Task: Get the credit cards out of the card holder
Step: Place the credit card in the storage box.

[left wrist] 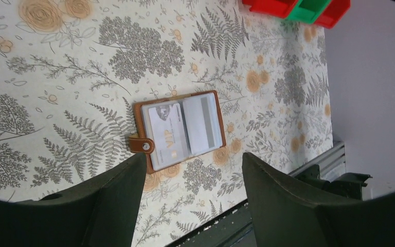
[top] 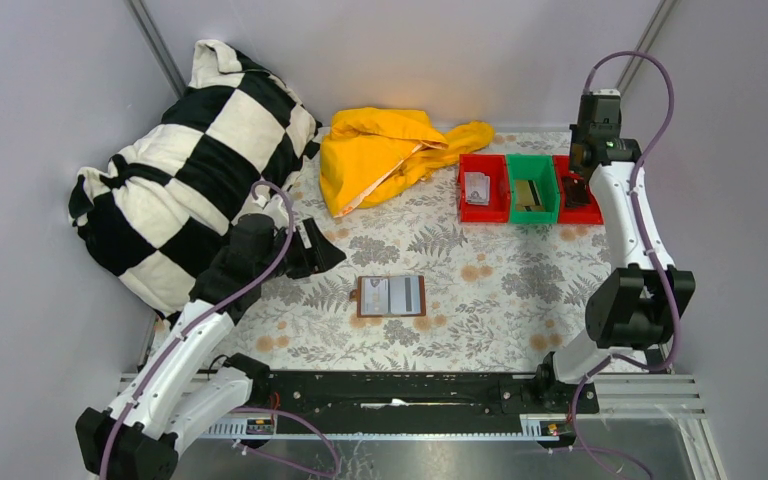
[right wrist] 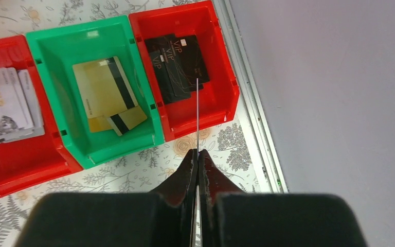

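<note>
1. The left claw (left wrist: 195, 167) hangs wide open and empty just short of the card holder (left wrist: 180, 131).
2. The holder lies open mid-bench (left wrist: 56, 77), with pale credit cards (left wrist: 167, 134) in its pockets.
3. The right claw (right wrist: 198, 154) pinches one card (right wrist: 197, 113) edge-on above the right red bin (right wrist: 213, 105), which holds black cards (right wrist: 177, 62).
4. The green bin (right wrist: 46, 77) beside it holds gold cards (right wrist: 103, 87).

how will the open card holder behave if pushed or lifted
The card holder lies flat and open, so it probably slides rather than tips. Lifted by one edge, its halves likely fold. Its clear sleeves look glossy, perhaps slippery.
</note>
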